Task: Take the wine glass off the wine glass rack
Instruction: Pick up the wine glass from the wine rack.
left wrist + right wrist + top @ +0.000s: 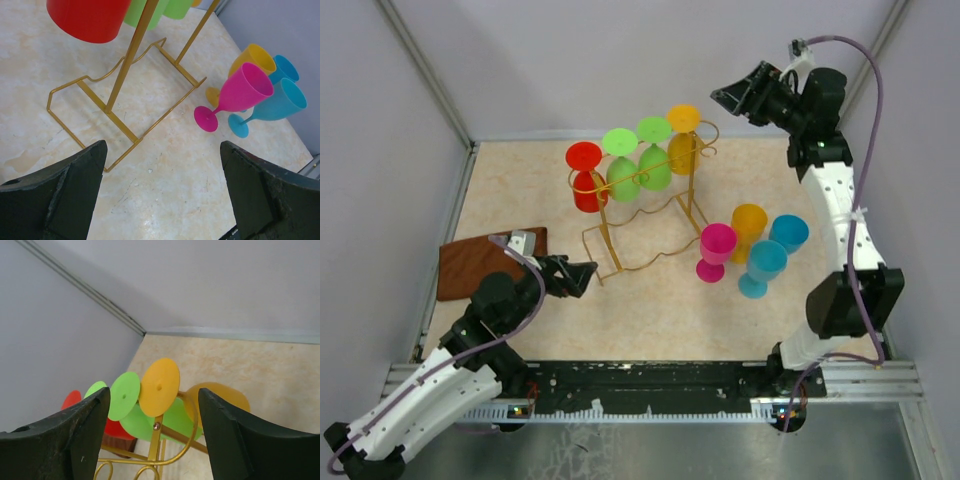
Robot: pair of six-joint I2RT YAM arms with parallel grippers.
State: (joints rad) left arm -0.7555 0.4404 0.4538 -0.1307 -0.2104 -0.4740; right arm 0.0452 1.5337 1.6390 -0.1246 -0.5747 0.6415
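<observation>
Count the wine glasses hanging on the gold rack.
4 on the wine glass rack, left to right: red glass, first green glass, second green glass, orange glass. None seems hidden.

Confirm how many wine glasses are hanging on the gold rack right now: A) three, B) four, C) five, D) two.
B: the red wine glass, the left green wine glass, the right green wine glass and the orange wine glass all hang upside down from the wine glass rack.

White links (pixel 835 200), black joints (pixel 845 300), lilac cables (pixel 876 90); black left tool (pixel 585 278), right tool (pixel 728 92)
</observation>
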